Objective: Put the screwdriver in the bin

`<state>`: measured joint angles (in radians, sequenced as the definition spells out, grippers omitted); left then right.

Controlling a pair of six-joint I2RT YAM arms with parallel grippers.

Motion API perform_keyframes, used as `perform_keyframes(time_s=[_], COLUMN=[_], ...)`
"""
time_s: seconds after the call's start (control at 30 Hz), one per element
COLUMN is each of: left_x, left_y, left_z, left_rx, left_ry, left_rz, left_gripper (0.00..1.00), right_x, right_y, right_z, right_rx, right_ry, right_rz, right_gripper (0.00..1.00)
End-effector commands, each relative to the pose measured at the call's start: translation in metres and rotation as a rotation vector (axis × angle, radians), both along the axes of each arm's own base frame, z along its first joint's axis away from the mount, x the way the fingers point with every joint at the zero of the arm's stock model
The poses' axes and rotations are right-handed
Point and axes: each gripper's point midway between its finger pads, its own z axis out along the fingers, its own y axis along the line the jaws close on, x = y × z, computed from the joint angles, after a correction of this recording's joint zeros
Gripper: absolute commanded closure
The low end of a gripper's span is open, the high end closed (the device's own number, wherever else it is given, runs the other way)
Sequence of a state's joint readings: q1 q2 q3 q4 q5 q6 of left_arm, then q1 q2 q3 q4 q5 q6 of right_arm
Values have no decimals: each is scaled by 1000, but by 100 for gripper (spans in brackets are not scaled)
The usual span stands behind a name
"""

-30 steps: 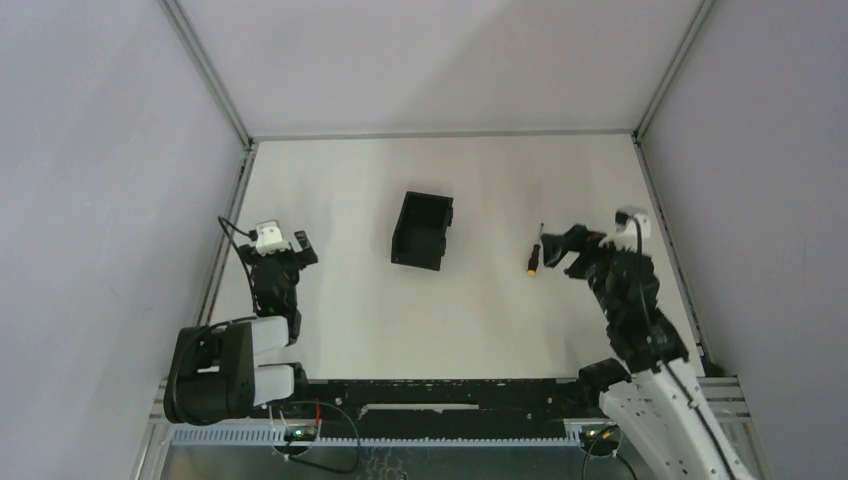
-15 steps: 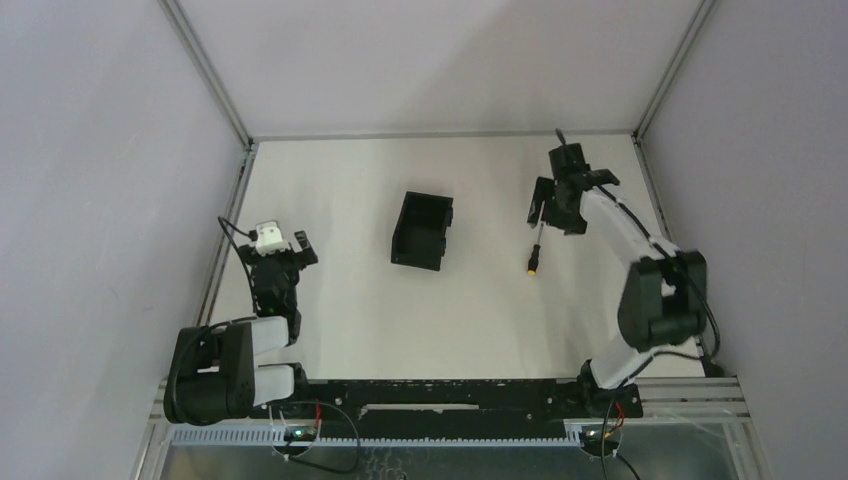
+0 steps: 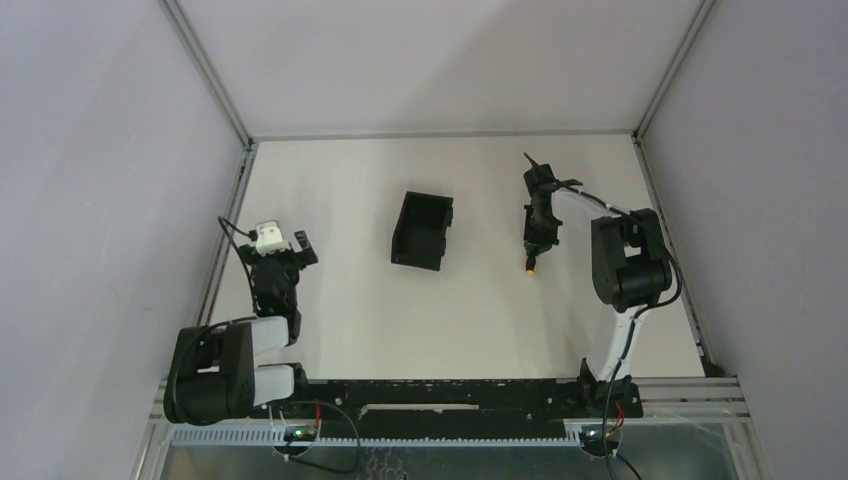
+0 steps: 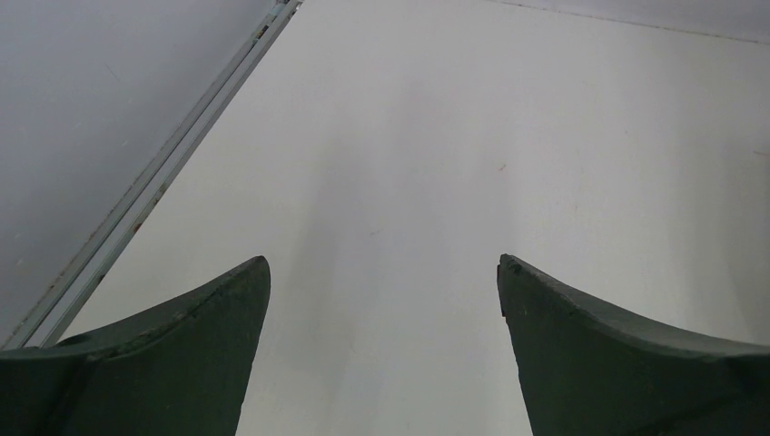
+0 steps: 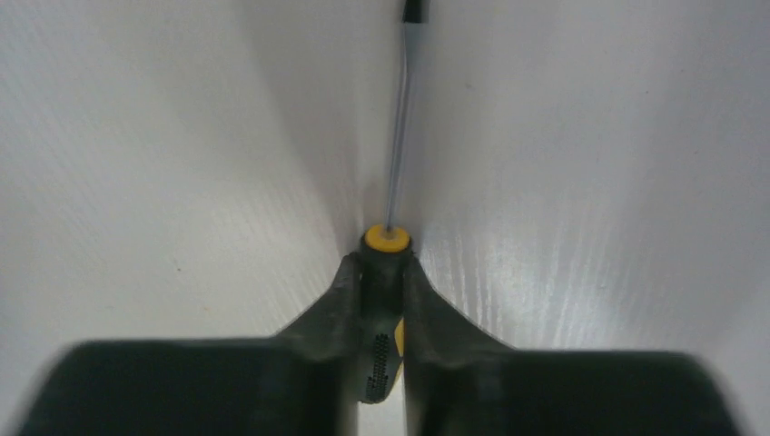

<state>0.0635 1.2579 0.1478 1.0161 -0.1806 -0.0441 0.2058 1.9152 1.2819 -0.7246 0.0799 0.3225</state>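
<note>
The screwdriver (image 3: pixel 531 266) lies on the white table to the right of the bin (image 3: pixel 422 232), only its orange-yellow end clear of my right gripper (image 3: pixel 537 232). In the right wrist view the gripper (image 5: pixel 386 259) is shut on the screwdriver's (image 5: pixel 387 241) black handle, both fingers pressed against its sides just behind the yellow collar. The thin shaft runs away along the table surface. The bin is black, open-topped and nothing shows inside it. My left gripper (image 3: pixel 280 245) rests at the left side, open (image 4: pixel 383 263) over bare table.
Grey enclosure walls with metal corner rails (image 3: pixel 232 215) border the table on the left, back and right. The right arm's elbow (image 3: pixel 628 262) rises between the screwdriver and the right wall. Bare table lies between screwdriver and bin.
The right arm swung out from the near right, came down over the screwdriver and its jaws narrowed onto the handle. Screwdriver, bin and left arm stayed put.
</note>
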Motion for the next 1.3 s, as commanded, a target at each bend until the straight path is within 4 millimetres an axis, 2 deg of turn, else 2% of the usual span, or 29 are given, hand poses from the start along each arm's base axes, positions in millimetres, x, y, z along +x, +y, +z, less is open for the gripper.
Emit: perform_keyframes(time_s=[0.0,0.03,0.07,0.27,0.33,0.4,0.47,0.63,0.7,0.77,0.83,0.9,0.97,1.0,1.07,1.1,1.13,1.17,1.27], left_x=[13,13,13,13,13,13,13,13,13,13,13,13,13,13,13,13,13,13,13], left_y=[1,0,0,0,0,0,0,0,1,1,0,0,1,1,0,1,1,0,1], left_z=[28,28,29,28,28,28,28,28,28,28,28,28,28,28,28,28,28,28,28], left_rx=[24,23,23,23,23,23,23,23,23,23,23,23,23,24,24,23,23,23,23], left_ry=[-81,-80,-81,-79,-79,-79,-79,-79,-79,-79,-79,-79,-78,-79,-79,-79,-80,-80,-79], left_rz=[-2,-2,-2,-3,-3,-3,-2,-2,-1,-2,-2,-2,-2,-2,-2,-2,-1,-2,-1], left_gripper=[0,0,0,0,0,0,0,0,0,0,0,0,0,0,0,0,0,0,0], right_x=[10,11,13,1,-6,-16,-17,-9,0,9,18,24,34,36,41,46,47,50,55], right_y=[-2,-3,-5,-8,-9,-12,-12,4,22,52,90,136,170,192,221,234,244,254,267], right_z=[3,14,26,123,146,160,168,170,170,170,172,176,175,168,164,168,160,161,148], right_rx=[-31,-38,-43,-24,-5,-13,-13,28,44,69,106,141,156,155,151,154,145,145,134], right_ry=[-28,-35,-43,-51,-42,-9,-14,-50,-90,-144,-206,-254,-283,-278,-296,-325,-327,-347,-351], right_rz=[25,23,26,35,26,7,-8,-18,-18,23,79,157,213,255,323,357,380,413,457], right_gripper=[90,98,100,100,100,100,100,100,100,100,100,100,100,100,100,100,100,100,100])
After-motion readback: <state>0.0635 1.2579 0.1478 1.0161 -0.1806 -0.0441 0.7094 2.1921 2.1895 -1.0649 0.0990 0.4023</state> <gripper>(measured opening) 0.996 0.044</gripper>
